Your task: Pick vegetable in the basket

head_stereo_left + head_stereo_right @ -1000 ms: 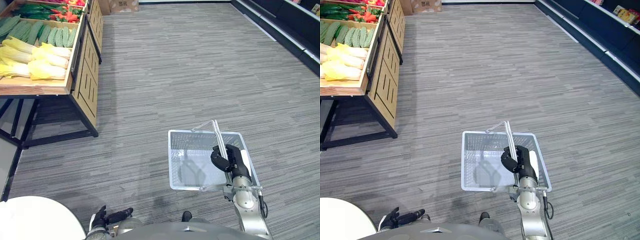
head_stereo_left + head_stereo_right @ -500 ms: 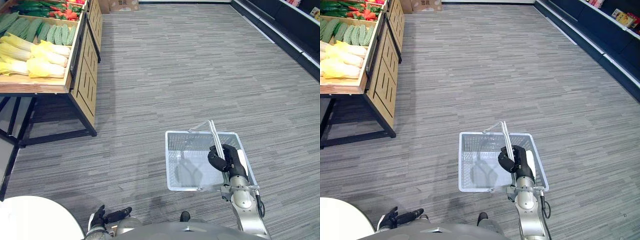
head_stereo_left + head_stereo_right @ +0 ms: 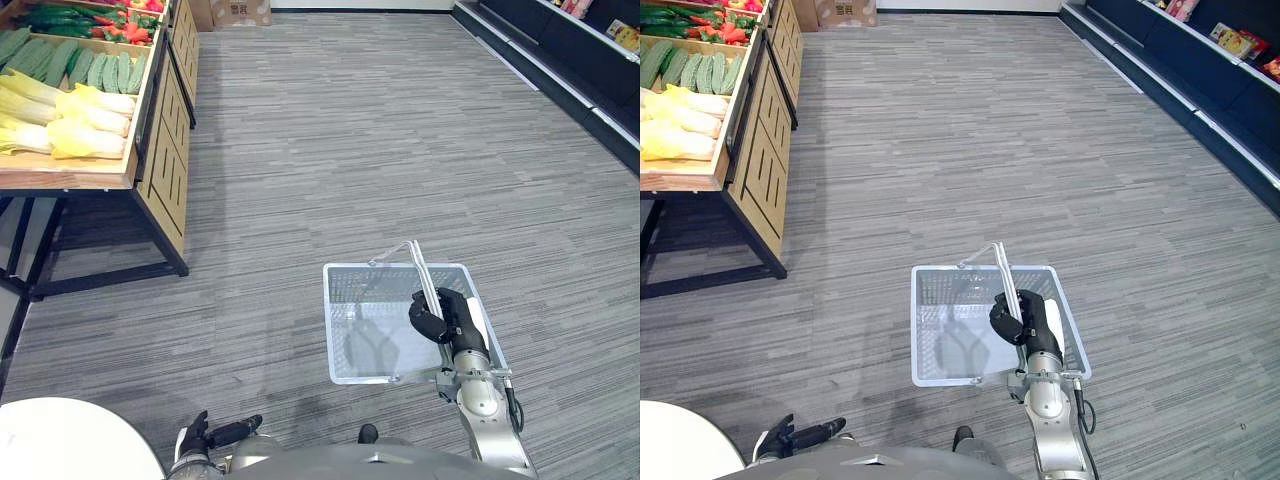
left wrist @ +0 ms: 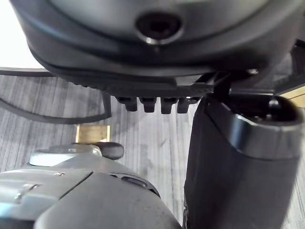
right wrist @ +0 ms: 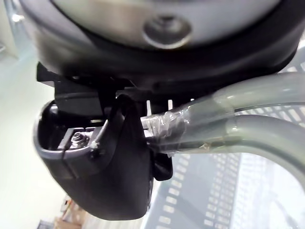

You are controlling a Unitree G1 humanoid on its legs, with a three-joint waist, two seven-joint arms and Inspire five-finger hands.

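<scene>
Plastic basket [image 3: 331, 322]: we are gripping its handle [image 3: 418, 271] with our right robot hand [image 3: 447, 318]; left robot hand [image 3: 214, 435] is hanging relaxed at seven o'clock.

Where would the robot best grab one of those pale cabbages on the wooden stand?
Probably round the thick middle of a cabbage, coming from above with the left hand: they lie on their sides in an open-topped crate, and the right hand holds the basket handle.

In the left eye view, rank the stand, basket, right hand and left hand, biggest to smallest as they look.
1. stand
2. basket
3. right hand, curled on the basket handle, and left hand look about alike; I won't rank them.
</scene>
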